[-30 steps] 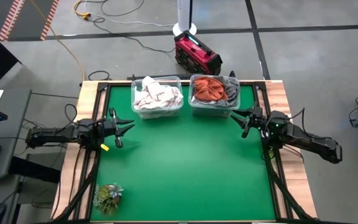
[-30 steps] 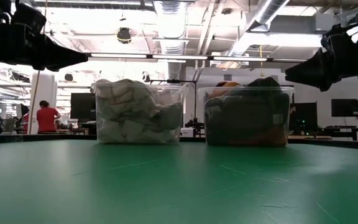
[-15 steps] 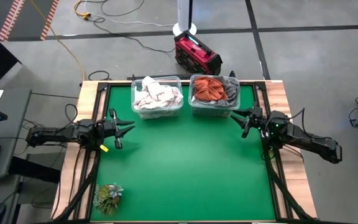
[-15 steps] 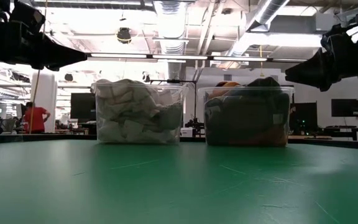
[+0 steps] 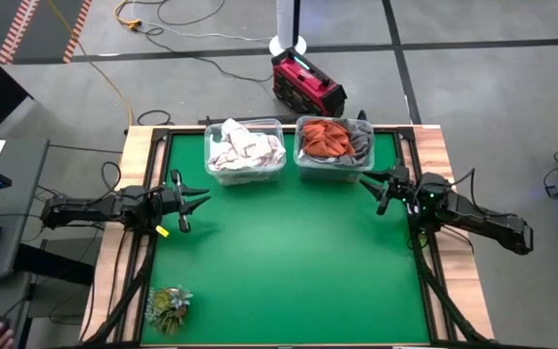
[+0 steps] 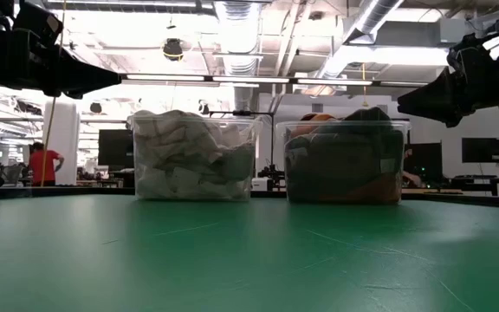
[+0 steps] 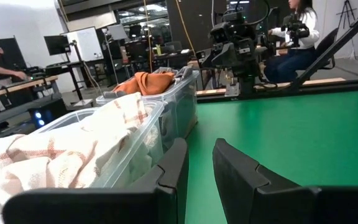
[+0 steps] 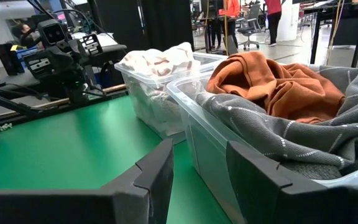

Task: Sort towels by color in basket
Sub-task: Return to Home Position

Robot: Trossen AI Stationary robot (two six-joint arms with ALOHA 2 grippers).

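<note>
Green felt covers the surface, and no cloth lies loose on it. The white towels sit heaped in the left bin, upper middle of the high frame. The orange towel and the grey towel fill the right bin just beside it. To me the sorting looks done, with only the arms' retreat left.

The left end effector hangs at the middle left of the frame, near the lower left corner of the left bin, its fingers apart and holding nothing. The right end effector hangs at the middle right, also spread and empty, and near the lower right corner of the right bin.

That closeness is my worry. A sloppy swing of the right arm could clip the bin wall and shove or tip it. Both heaps rise above their rims, and the right wrist view shows grey cloth crowding the edge, so a jolt might spill a towel back onto the felt. The left arm needs the same care. The plant, lower left, lies well apart from both arms.
</note>
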